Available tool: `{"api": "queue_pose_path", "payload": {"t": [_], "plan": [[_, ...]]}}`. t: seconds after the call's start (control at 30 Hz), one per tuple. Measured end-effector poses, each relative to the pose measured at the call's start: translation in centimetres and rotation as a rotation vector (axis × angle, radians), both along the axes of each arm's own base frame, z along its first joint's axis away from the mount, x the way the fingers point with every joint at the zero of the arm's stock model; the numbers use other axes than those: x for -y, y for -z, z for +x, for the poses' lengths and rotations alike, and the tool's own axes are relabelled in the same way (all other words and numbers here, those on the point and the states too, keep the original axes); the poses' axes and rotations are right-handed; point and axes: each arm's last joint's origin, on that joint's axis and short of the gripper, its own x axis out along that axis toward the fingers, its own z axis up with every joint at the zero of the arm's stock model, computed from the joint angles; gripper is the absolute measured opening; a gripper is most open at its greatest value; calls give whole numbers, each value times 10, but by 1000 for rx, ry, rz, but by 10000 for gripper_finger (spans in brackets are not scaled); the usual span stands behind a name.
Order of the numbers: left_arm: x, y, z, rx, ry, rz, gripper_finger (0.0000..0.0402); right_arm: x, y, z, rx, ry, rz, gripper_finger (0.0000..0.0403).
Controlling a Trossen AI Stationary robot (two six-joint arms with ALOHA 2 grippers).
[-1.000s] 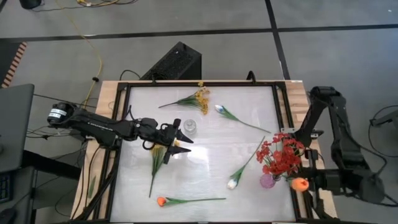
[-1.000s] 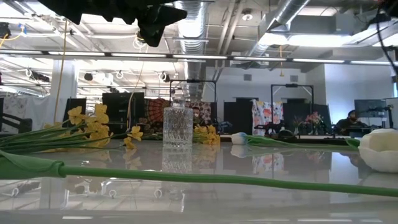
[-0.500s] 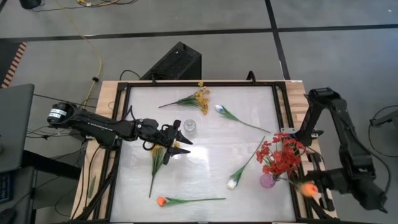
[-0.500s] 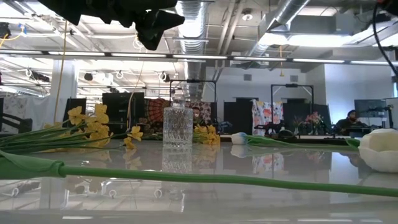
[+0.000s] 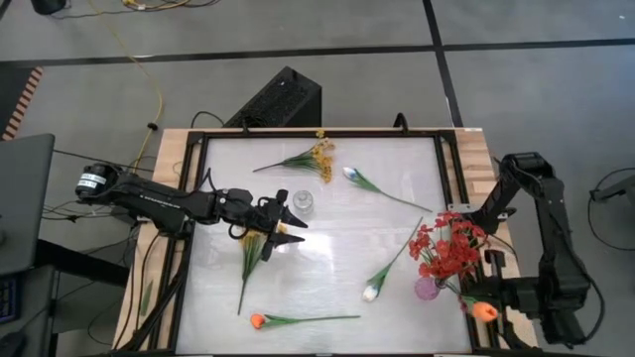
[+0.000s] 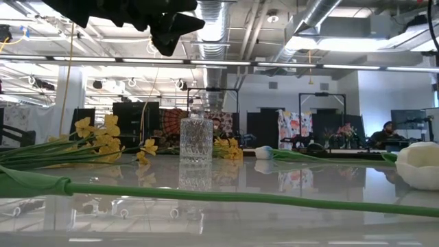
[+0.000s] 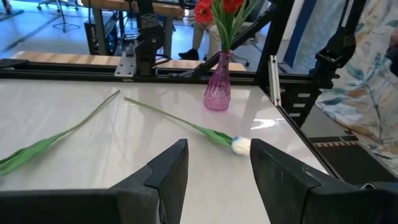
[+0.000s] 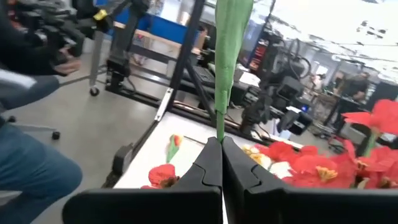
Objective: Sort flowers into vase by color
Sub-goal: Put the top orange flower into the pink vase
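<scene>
jaws of your right gripper [image 8: 221,163] are clenched on the green stem of the orange tulip bud [image 5: 483,311], held beside the pink glass vase [image 5: 427,289] of red blossoms for sorting; your left gripper [image 5: 288,230] hangs released over the table [image 5: 327,258].

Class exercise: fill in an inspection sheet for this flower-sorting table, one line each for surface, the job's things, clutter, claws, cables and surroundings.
Surface: white tabletop, glossy.
Job's things: pink vase holds red flowers; clear glass vase empty; yellow sprays, white tulips and an orange tulip lie loose.
Clutter: nothing seen.
Claws: left claw open above a yellow spray beside the glass vase; right claw shut on an orange tulip's stem, off the table's right edge.
Cables: yellow cable on the floor.
Surroundings: black box behind the table; people in the background.
</scene>
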Motion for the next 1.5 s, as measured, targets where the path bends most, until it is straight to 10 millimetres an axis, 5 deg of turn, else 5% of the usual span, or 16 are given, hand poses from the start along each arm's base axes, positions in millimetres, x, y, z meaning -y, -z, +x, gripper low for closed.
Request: {"api": "queue_pose_path", "payload": {"t": [0.53,1.07,1.5], "plan": [[0,0,0,6,-8,24,162,18,-20,17,-9,76,178,18],[0,2,0,-17,-11,9,162,-6,9,17,-6,76,113,18],[0,2,0,-21,-16,-14,162,0,8,17,-118,72,144,18]]}}
